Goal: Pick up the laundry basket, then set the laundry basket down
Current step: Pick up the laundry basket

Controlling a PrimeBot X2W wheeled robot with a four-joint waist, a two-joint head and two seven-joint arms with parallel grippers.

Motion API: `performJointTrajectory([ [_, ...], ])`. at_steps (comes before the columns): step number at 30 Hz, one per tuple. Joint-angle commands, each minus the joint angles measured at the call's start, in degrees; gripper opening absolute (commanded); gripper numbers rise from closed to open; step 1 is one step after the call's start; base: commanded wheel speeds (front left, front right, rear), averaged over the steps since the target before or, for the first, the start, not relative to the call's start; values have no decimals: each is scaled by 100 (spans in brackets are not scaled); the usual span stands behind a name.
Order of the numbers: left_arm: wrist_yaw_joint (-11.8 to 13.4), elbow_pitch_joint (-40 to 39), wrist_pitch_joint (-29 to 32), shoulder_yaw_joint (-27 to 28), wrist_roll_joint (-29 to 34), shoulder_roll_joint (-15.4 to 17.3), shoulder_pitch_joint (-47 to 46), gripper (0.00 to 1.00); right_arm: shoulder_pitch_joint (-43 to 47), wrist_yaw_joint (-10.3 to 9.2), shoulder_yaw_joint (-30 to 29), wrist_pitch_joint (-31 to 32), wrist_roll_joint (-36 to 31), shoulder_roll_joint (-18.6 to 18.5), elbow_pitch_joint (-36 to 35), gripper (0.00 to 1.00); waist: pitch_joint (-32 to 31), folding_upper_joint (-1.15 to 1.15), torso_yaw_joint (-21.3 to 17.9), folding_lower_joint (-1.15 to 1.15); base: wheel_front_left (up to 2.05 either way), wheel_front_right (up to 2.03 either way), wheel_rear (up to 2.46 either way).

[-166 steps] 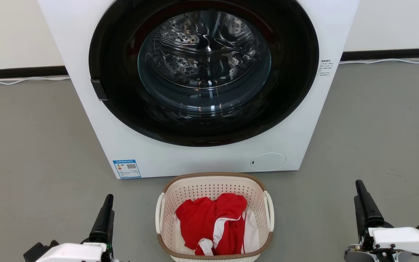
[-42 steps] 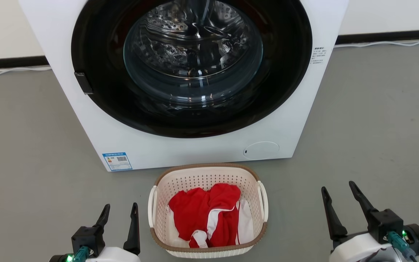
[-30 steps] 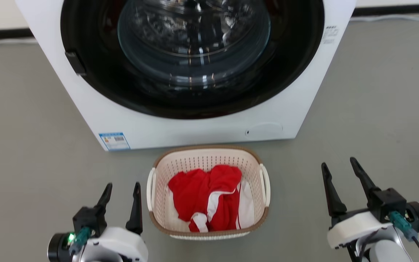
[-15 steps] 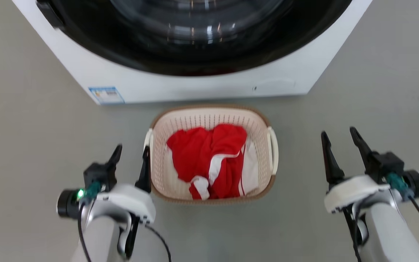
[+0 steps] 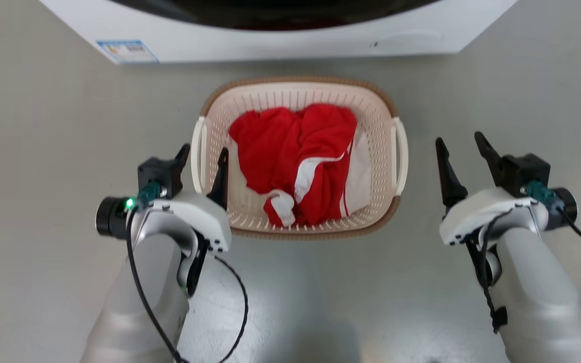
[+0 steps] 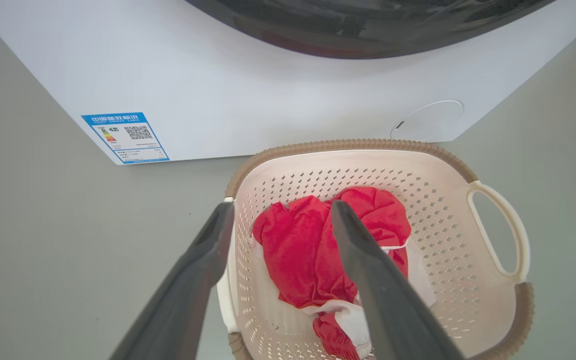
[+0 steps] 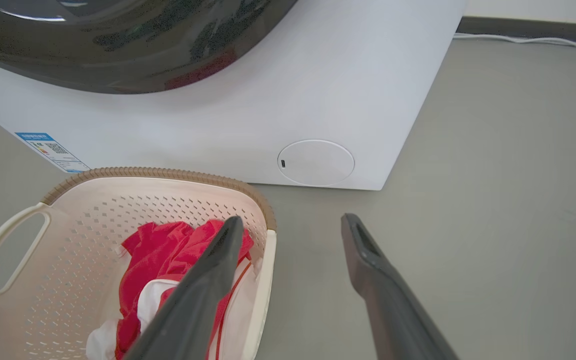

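Left hand (image 5: 203, 155): spread open, empty; fingers (image 5: 221, 169) straddled the laundry basket's (image 5: 298, 84) left handle (image 5: 197, 136) (one inside, one outside).
Right hand (image 5: 459, 141): open, empty, near the right handle (image 5: 402, 151), apart from it.
Resting place: laundry basket sat on the floor (image 5: 43, 151) just before the washer (image 5: 270, 43), red-and-white clothes (image 5: 290, 146) inside.

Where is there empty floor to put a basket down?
Bare floor spreads left of the left gripper and right of the right gripper. Another patch lies this side of the laundry basket, toward the robot. It is tight in the strip between basket and washer.
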Motion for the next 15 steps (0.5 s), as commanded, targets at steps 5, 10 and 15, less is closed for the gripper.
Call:
performJointTrajectory([
  [5,83,432,-35,-91,-243,99,-521,100,-384,34,296,-70,45,32,358,100,519,0,40,0,0,0,0],
  [10,218,917,-35,-282,-372,99,-907,100,-637,34,317,-70,47,32,567,100,786,0,65,0,0,0,0],
  [15,329,1181,-35,-354,-458,99,-1148,100,-809,34,345,-70,23,33,661,100,987,0,59,0,0,0,0],
])
